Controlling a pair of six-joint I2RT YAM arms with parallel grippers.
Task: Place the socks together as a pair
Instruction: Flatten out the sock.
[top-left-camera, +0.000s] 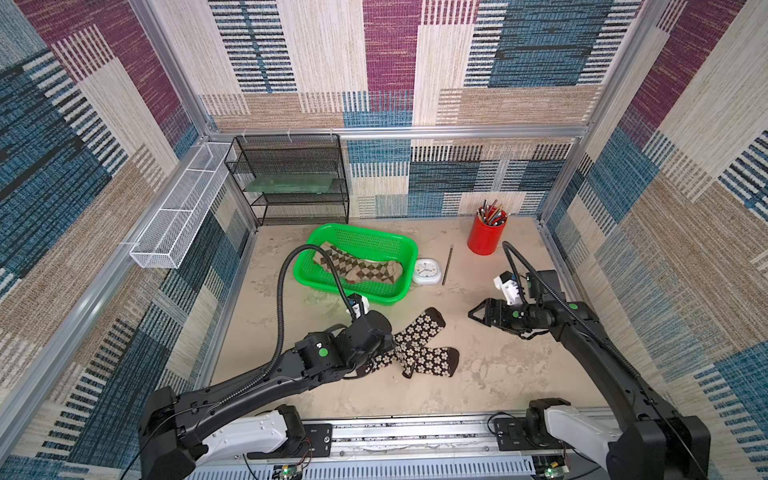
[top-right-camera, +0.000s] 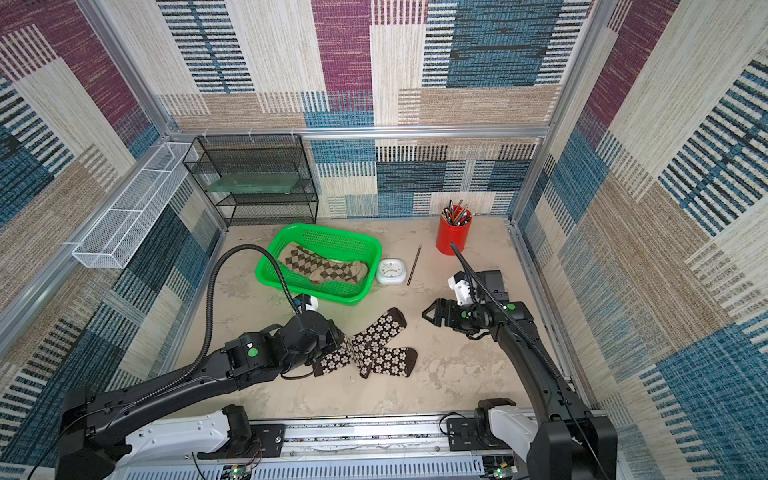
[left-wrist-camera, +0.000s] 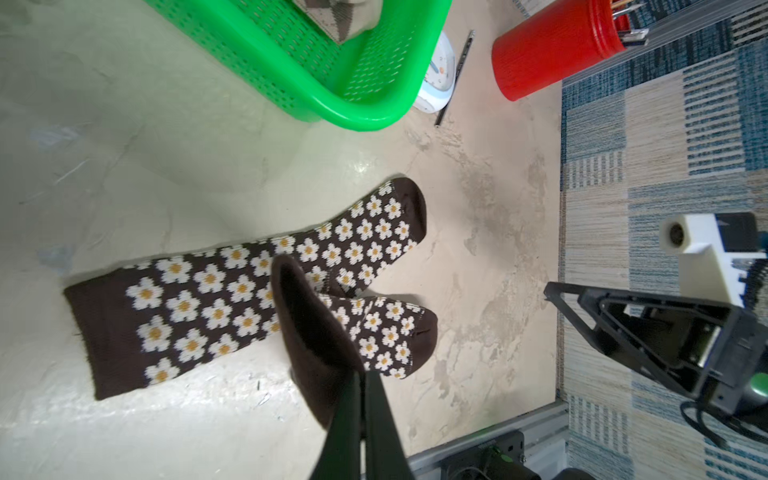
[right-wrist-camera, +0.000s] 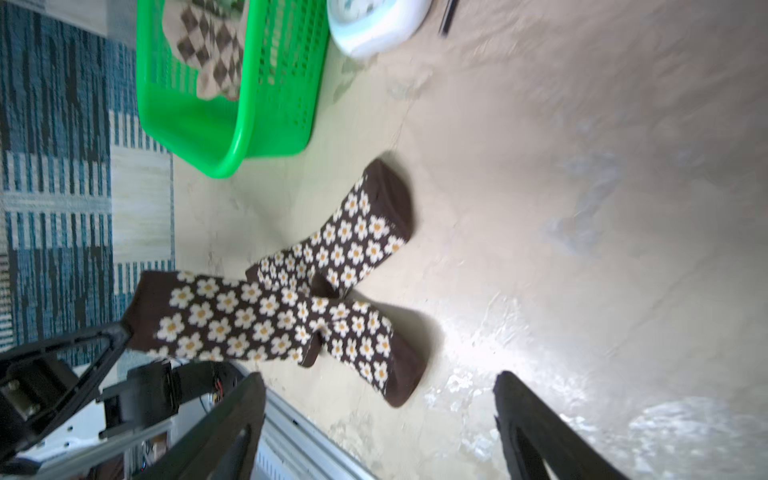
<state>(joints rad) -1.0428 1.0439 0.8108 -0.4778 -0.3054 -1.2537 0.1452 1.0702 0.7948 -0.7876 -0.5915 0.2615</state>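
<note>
**Matching the flowered socks: one cuff gripped, the pair still crossed.**
Your left pincer (left-wrist-camera: 362, 376) is pinching the cuff of a flowered sock (left-wrist-camera: 386, 332) lying across its mate (left-wrist-camera: 208, 299) on the desk (top-left-camera: 498, 374), just in front of the green basket (top-left-camera: 357, 228). Next, swing it parallel onto the mate, minding the basket rim. Your right pincer (top-left-camera: 475, 313) hovers spread and empty, clear of both.

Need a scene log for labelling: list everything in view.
flower socks: two, dark brown with white flowers, crossed on the tabletop
basket: one, green, rear of tabletop
argyle socks: count unclear, beige-brown, in the basket
clock: one, white, beside the basket
pencil: one, dark, beside the clock
pencil cup: one, red, rear right
mesh shelf: one, black, rear left corner
mesh tray: one, white, left wall
left gripper: black, shut on one sock's cuff
right gripper: black, open, off the socks
</note>
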